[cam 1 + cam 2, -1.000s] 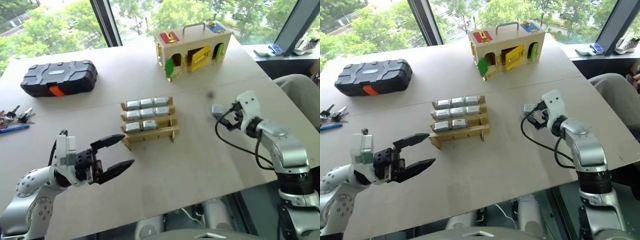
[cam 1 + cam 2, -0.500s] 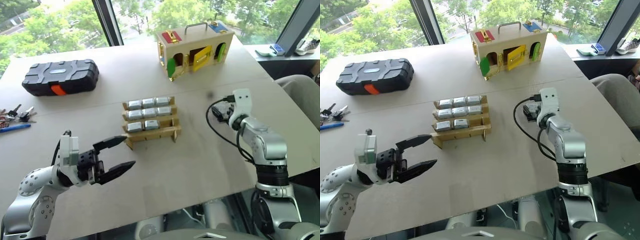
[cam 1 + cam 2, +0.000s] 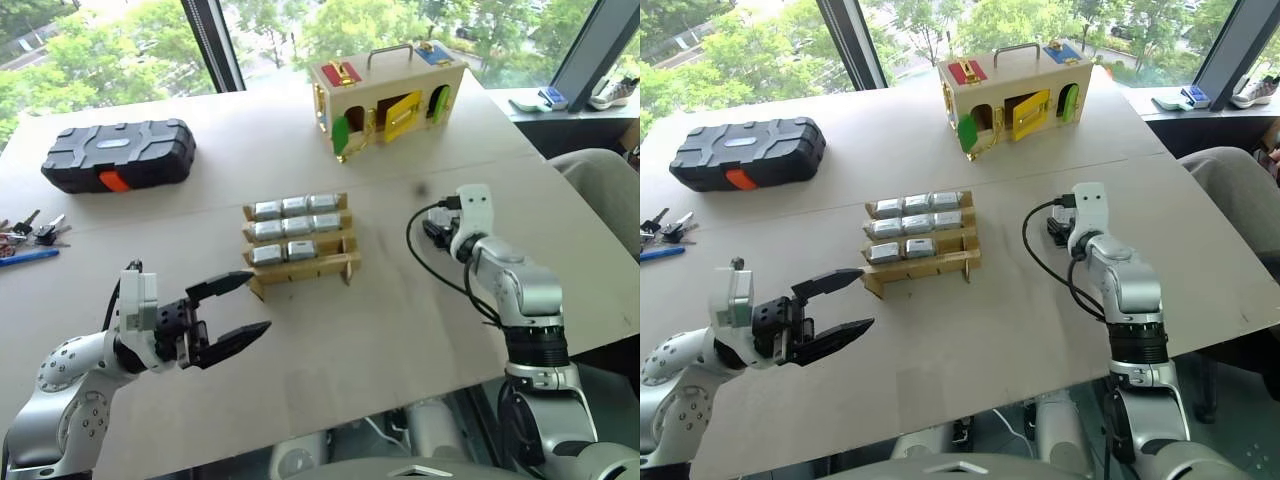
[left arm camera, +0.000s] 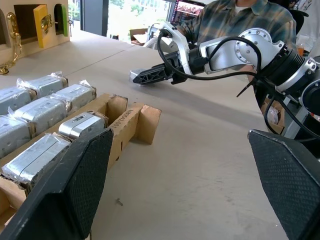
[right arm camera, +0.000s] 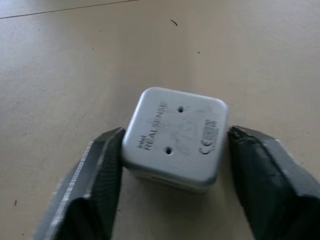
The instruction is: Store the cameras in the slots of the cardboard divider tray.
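Slots of the cardboard divider tray [image 3: 300,240] already hold eight cameras [image 3: 296,206], and we judge one remains: our right pincer [image 5: 172,150] brackets the last camera [image 5: 175,137] on the tabletop [image 3: 400,330], left pincer [image 3: 228,310] wide open, empty.

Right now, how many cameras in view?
9: eight in the cardboard tray, three in the back row, three in the middle, two in front; one between the right gripper fingers on the table.
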You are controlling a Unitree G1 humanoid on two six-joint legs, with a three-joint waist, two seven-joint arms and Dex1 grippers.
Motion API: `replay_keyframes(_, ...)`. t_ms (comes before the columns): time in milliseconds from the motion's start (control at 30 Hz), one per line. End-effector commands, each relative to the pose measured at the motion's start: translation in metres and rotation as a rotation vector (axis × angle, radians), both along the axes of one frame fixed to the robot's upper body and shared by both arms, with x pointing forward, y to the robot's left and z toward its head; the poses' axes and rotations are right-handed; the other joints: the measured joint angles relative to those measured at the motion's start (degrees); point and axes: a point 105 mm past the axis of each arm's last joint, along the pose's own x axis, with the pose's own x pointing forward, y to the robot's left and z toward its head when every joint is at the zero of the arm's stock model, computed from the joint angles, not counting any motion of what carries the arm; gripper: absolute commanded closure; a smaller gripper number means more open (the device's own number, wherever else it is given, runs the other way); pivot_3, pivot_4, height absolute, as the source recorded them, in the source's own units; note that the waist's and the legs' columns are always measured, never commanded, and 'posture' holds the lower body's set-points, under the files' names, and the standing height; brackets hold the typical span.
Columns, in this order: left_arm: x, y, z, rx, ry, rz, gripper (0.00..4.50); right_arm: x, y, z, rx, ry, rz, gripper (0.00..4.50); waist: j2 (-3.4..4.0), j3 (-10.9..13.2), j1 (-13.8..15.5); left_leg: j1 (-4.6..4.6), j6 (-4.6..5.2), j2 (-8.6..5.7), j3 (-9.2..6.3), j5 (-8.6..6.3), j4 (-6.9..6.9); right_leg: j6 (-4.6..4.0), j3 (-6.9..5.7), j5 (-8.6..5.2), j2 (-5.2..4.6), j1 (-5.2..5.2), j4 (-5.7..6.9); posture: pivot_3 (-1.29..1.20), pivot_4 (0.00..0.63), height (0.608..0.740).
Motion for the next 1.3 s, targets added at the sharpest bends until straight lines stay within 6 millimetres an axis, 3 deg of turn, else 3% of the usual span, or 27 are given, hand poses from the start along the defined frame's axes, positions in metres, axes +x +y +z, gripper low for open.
replay_keyframes(33,0.0,0.0,0.007,-0.006,-0.028,0.004,0.0,0.001,-0.001,0.012,-0.033,-0.054,0.024,2.52,0.0,0.0,0.0,0.0,0.0,0.0,0.0,0.0,0.0,0.0,0.0,0.0,0.0,0.0,0.0,0.0,0.15,0.74)
replay_keyframes(133,0.004,-0.005,0.01,-0.029,-0.005,0.031,0.0,-0.005,-0.005,0.019,-0.123,-0.121,0.071,2.52,0.0,0.0,0.1,-0.01,0.0,0.0,-0.02,0.0,0.0,0.0,0.0,0.0,-0.02,0.0,0.0,0.0,0.15,0.74)
replay_keyframes(200,0.013,-0.011,0.018,-0.084,0.037,0.092,0.0,-0.019,0.001,0.039,-0.236,-0.261,0.203,2.52,0.03,0.0,0.3,-0.05,0.0,-0.01,-0.05,0.0,0.0,0.0,-0.02,0.0,-0.02,0.0,-0.02,0.0,0.15,0.74)
replay_keyframes(333,0.028,-0.027,0.028,-0.108,0.166,0.175,0.0,-0.057,0.028,0.071,-0.38,-0.482,0.515,2.52,0.0,0.1,0.2,-0.06,0.0,-0.01,-0.03,0.0,0.0,0.06,0.09,0.0,-0.09,-0.01,-0.05,0.0,0.15,0.74)
replay_keyframes(500,0.042,-0.053,0.049,-0.216,0.398,0.07,0.0,-0.088,0.059,0.089,-0.545,-0.647,0.822,2.52,-0.14,0.1,0.2,0.17,0.0,-0.02,-0.01,0.0,0.01,0.18,0.15,0.08,0.07,0.09,0.02,0.0,0.15,0.74)
replay_keyframes(733,0.075,-0.084,0.06,-0.255,0.49,0.063,0.0,-0.092,0.091,0.102,-0.64,-0.801,1.021,2.52,-0.36,0.2,0.2,0.88,-0.01,-0.1,-0.04,0.01,-0.07,0.03,0.26,0.0,0.15,0.75,0.01,0.0,0.15,0.74)
replay_keyframes(933,0.083,-0.097,0.064,-0.268,0.482,0.042,0.0,-0.098,0.11,0.114,-0.633,-0.888,1.091,2.52,-0.45,0.3,0.3,0.87,-0.04,-0.14,0.08,0.01,-0.08,0.02,0.44,0.01,0.13,0.75,-0.02,0.0,0.15,0.74)
replay_keyframes(1133,0.087,-0.105,0.064,-0.258,0.472,0.024,0.0,-0.101,0.114,0.114,-0.641,-0.899,1.124,2.52,-0.46,0.3,0.7,0.87,-0.04,-0.2,0.15,0.02,-0.06,0.01,0.5,0.01,0.09,0.75,-0.02,0.0,0.15,0.74)
replay_keyframes(1233,0.087,-0.107,0.064,-0.257,0.473,0.011,0.89,-0.101,0.114,0.114,-0.637,-0.9,1.119,2.52,-0.46,0.3,0.7,0.89,-0.04,-0.2,0.18,0.02,-0.04,0.01,0.54,0.01,0.09,0.75,-0.02,0.0,0.15,0.74)
replay_keyframes(1300,0.086,-0.108,0.063,-0.252,0.47,0.002,1.83,-0.101,0.114,0.114,-0.632,-0.896,1.118,2.52,-0.46,0.3,0.7,0.89,-0.05,-0.2,0.18,0.02,-0.05,0.01,0.53,0.01,0.09,0.75,-0.02,0.0,0.15,0.74)
